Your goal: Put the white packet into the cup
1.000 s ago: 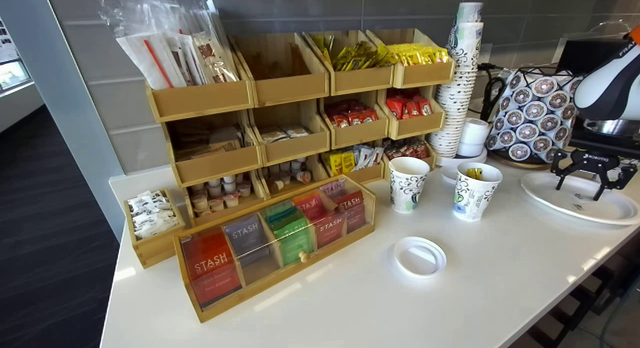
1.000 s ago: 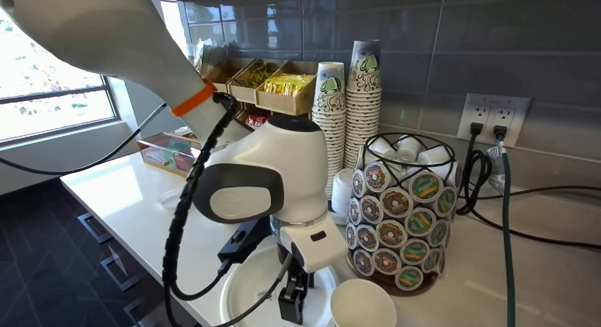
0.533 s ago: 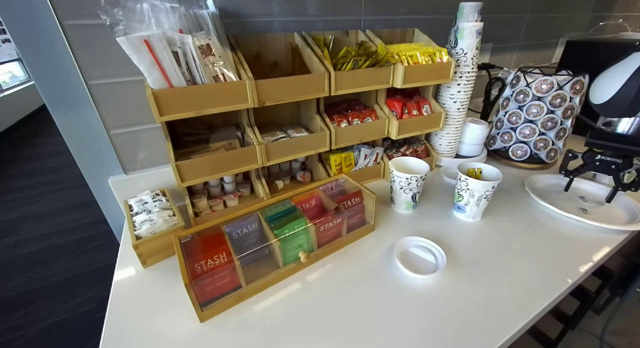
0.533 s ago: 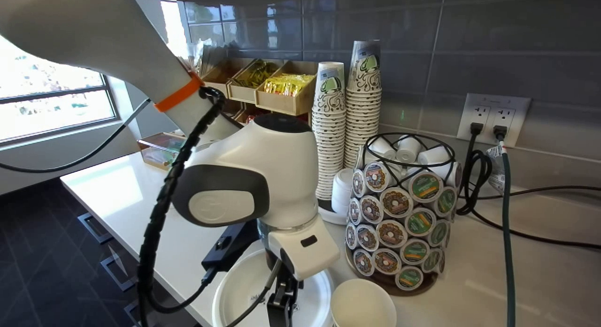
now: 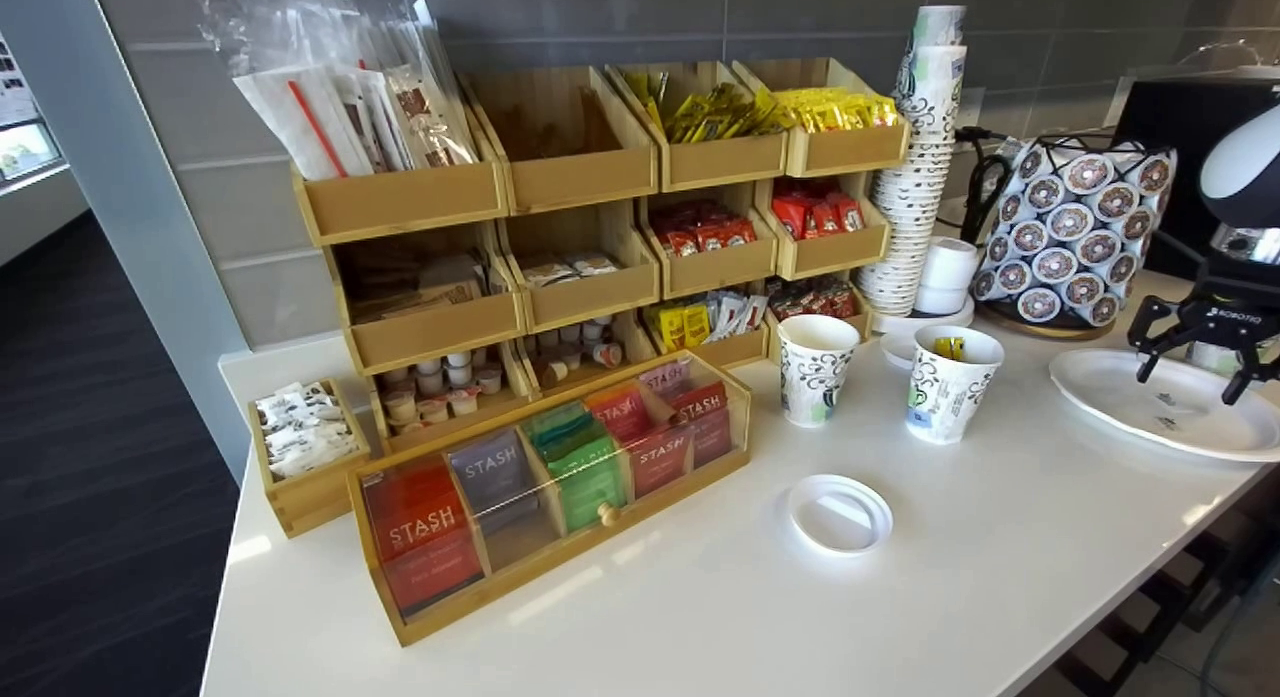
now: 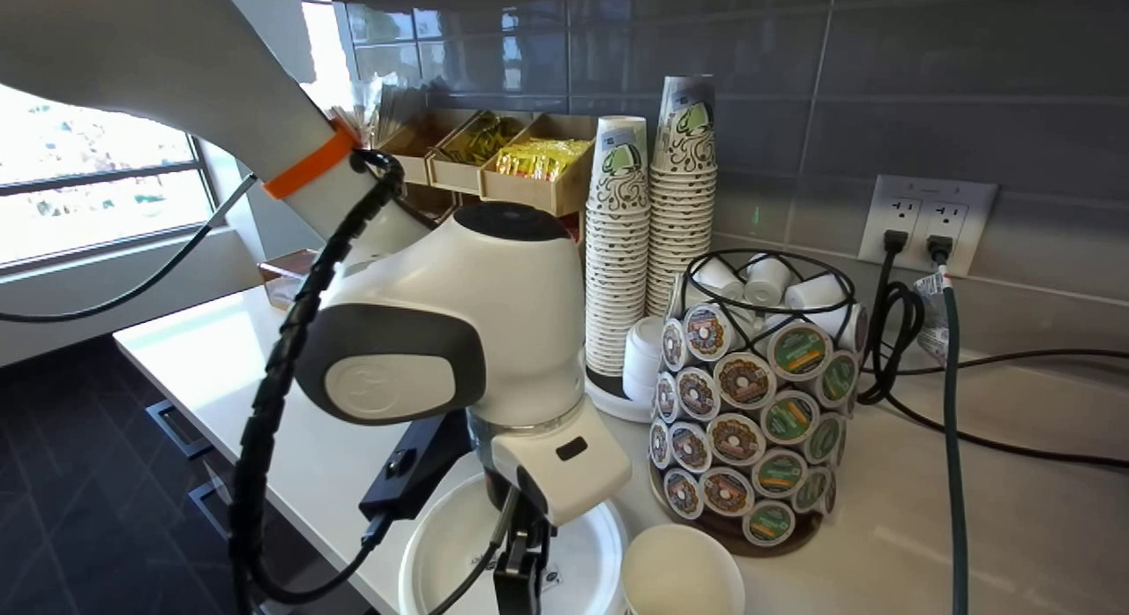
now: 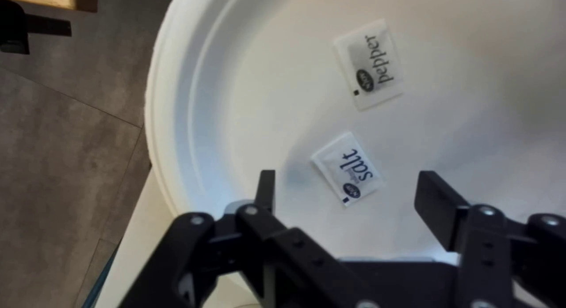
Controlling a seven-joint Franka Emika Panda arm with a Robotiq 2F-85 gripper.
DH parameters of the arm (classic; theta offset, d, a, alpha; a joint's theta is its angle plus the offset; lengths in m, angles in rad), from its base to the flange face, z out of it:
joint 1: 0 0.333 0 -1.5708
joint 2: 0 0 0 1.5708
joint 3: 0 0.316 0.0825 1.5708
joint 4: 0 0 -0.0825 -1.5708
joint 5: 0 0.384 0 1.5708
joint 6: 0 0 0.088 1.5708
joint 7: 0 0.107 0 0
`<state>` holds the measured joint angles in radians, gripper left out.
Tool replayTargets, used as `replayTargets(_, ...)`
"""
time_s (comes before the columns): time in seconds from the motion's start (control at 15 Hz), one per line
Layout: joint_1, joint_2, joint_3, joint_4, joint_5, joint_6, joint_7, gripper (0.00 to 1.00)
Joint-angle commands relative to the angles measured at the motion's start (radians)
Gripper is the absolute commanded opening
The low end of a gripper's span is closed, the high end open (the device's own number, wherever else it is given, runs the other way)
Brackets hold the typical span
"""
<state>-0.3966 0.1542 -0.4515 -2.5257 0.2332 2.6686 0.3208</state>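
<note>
shifted slightly since a second ago, the gripper [image 5: 1188, 385] hangs over the plate [image 7: 265, 82], jaws spread, gripping nothing. grasp and drop into a cup [image 6: 684, 569] (which one is unclear) both look undone. salt [image 7: 348, 169], the likelier white packet, lies flat on the plate, framed between the jaws in the wrist view, with pepper [image 7: 370, 65] beyond.

We find the gripper [image 5: 1187, 388] and plate [image 5: 1203, 429] displaced rightward in an exterior view since a second ago.
</note>
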Motion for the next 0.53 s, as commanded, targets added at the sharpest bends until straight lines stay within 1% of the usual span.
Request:
replayTargets(0.0,-0.007,-0.007,0.005,-0.015,-0.004,0.022,-0.036,0.83)
replayTargets(0.07,-0.008,-0.003,0.008,-0.012,0.002,0.024,-0.044,0.81)
replayTargets(0.47,-0.002,0.020,0.015,-0.005,-0.006,0.040,-0.057,0.80)
